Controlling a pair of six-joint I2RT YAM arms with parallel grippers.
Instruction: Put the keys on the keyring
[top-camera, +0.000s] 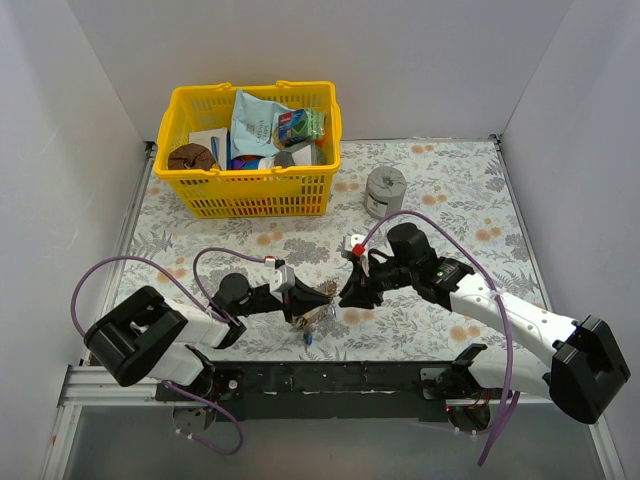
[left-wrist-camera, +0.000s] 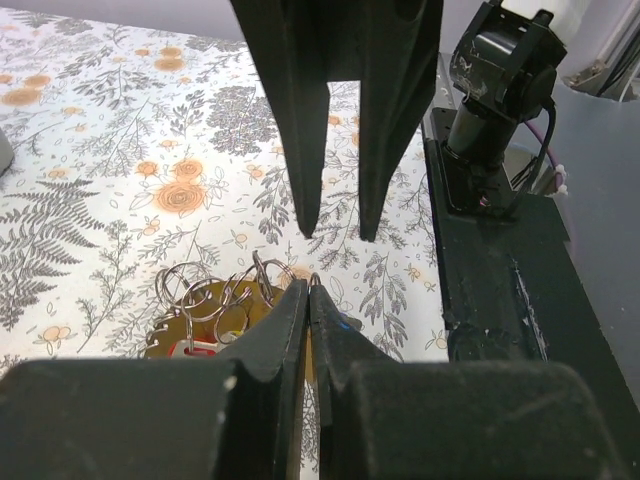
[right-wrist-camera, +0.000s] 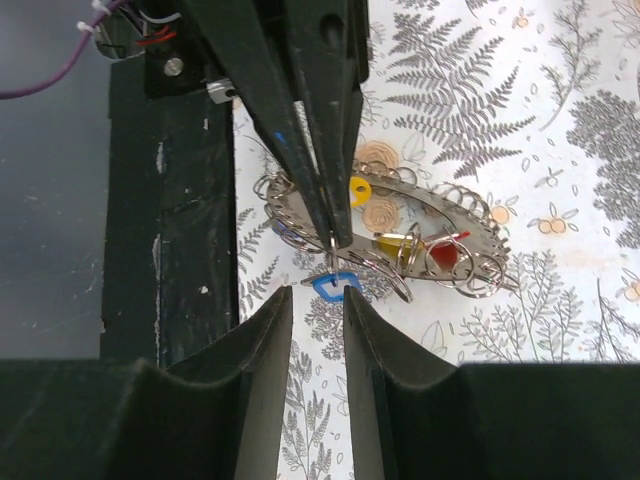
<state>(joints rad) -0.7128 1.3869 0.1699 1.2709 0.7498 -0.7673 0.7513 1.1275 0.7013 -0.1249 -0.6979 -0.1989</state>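
The keyring (right-wrist-camera: 440, 200), a large flat silver ring with a toothed edge, hangs from my left gripper above the flowered cloth with several small split rings and yellow (right-wrist-camera: 360, 188) and red (right-wrist-camera: 443, 255) tags on it. It also shows in the left wrist view (left-wrist-camera: 165, 340) and the top view (top-camera: 320, 315). My left gripper (right-wrist-camera: 335, 240) (left-wrist-camera: 309, 285) (top-camera: 303, 303) is shut on a small split ring from which the blue key (right-wrist-camera: 335, 285) hangs. My right gripper (right-wrist-camera: 318, 295) (top-camera: 348, 292) is open by a narrow gap, its fingertips on either side of the blue key's head, just below it.
A yellow basket (top-camera: 250, 195) full of packets stands at the back left. A squat grey metal cylinder (top-camera: 385, 190) stands to its right. The black base rail (top-camera: 330, 378) runs along the near edge, close beside the keys (right-wrist-camera: 170, 230).
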